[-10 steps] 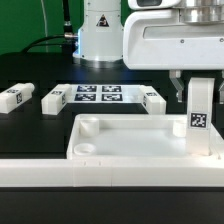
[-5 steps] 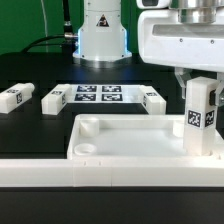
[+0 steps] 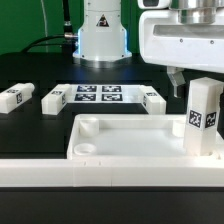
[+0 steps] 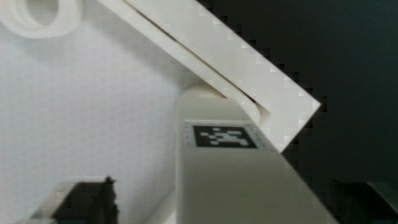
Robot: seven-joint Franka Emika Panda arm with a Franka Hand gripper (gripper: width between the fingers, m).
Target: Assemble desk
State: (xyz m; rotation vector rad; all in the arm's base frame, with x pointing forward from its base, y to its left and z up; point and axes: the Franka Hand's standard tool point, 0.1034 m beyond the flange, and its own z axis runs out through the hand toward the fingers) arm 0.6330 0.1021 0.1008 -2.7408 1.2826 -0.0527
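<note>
White arm [image 3: 100, 45], perhaps warning-triangle sticker [image 3: 101, 18]

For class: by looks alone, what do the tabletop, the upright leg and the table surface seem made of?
Tabletop: probably plastic, white, smooth, faint sheen on its rounded rim. Upright leg: likely the same white plastic, flat-sided, bearing a printed black-and-white tag. Table surface: black and matte; whether cloth or board cannot be told.

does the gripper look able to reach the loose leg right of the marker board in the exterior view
Probably yes: that leg lies flat, uncovered, beyond the tabletop, and the open gripper is close by, at the upright leg.
</note>
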